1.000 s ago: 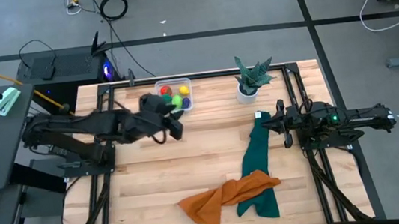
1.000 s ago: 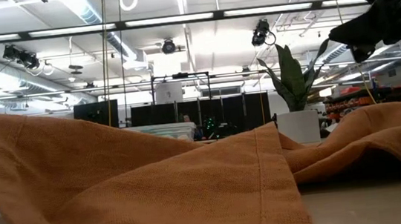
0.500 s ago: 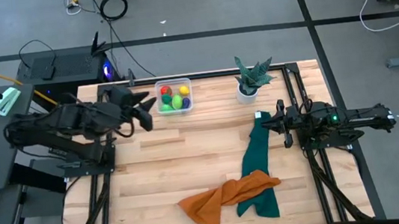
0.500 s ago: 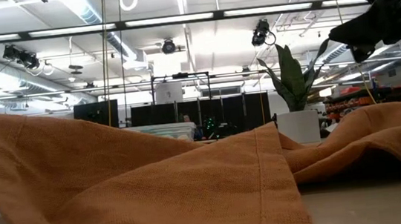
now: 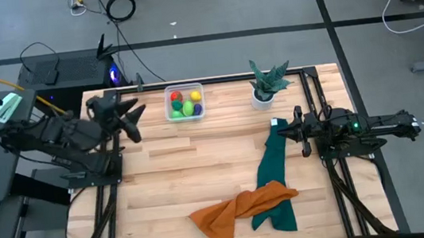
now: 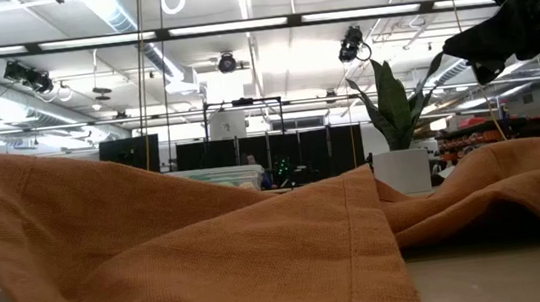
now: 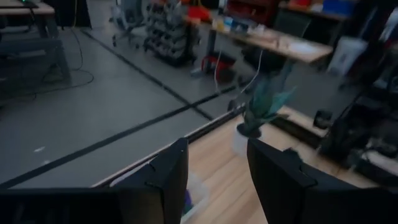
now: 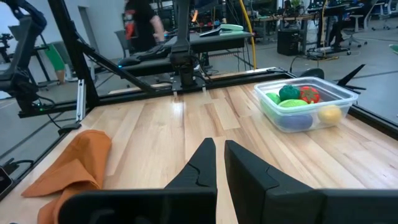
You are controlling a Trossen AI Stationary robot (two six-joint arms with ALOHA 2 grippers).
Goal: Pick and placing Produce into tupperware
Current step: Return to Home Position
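Change since the earlier frame: left arm has drawn back from over the surface (image 5: 202, 168), away from the tupperware (image 5: 167, 105), to the surface's rear left corner; right arm, cloths and plant lie as before.
Left gripper (image 5: 134, 120): raised at the rear left edge of the surface, well apart from the tupperware; in the left wrist view its jaws stand apart, with nothing between them (image 7: 217, 162).
Right gripper (image 5: 290, 132): at the right edge of the surface, beside the top end of the green cloth (image 5: 271, 176); jaws drawn together to a narrow slit, gripping nothing (image 8: 221, 155).
Tupperware: upright at the rear edge of the surface, left of centre, lid off.
Produce (image 5: 186, 103): all inside the tupperware; the right wrist view shows the red piece (image 8: 309, 93), dark green piece (image 8: 289, 92), yellow piece (image 8: 329, 113), two light green pieces (image 8: 273, 98) and, low against the wall, the purple piece (image 8: 298, 121).
Potted plant (image 5: 266, 85): at the rear edge, right of the tupperware and apart from it.
Orange cloth (image 5: 238, 208): crumpled near the front edge, overlapping the lower end of the green cloth; it fills the low view's foreground (image 6: 210, 248).
Dark arm part (image 6: 526, 3): at the low view's upper right, probably the right arm.
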